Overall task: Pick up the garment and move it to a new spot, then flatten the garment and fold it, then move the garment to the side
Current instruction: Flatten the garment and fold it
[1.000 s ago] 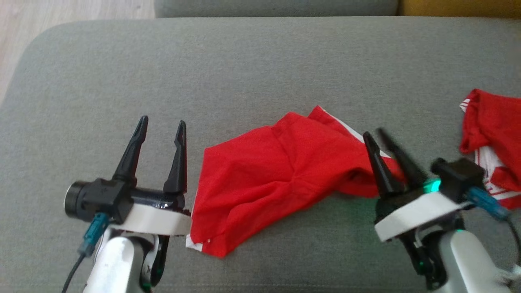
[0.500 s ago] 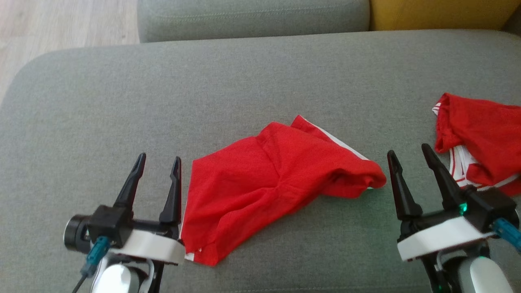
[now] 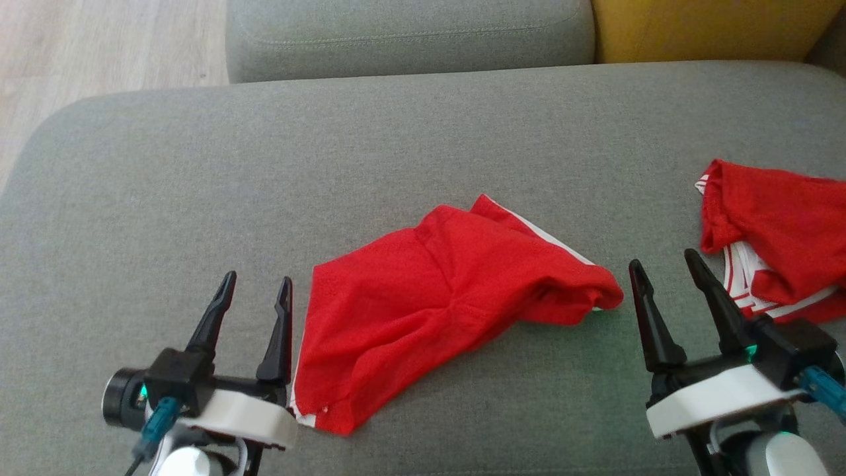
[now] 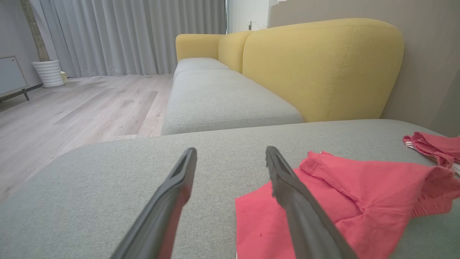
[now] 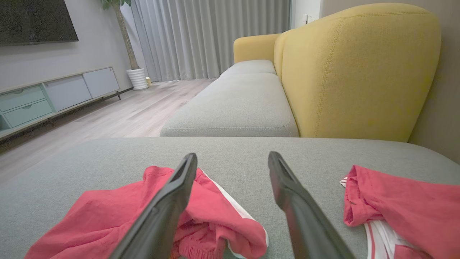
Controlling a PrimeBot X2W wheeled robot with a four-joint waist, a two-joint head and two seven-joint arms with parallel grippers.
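Garment: you find the red garment crumpled at the frame's centre, on the grey cushion.
Left gripper: your left gripper, lower left, stands open and empty, just beside the garment's edge.
Right gripper: your right gripper, lower right, is open and empty, between that garment and a second red garment.

Red garment (rumpled) lies between two open end effectors.
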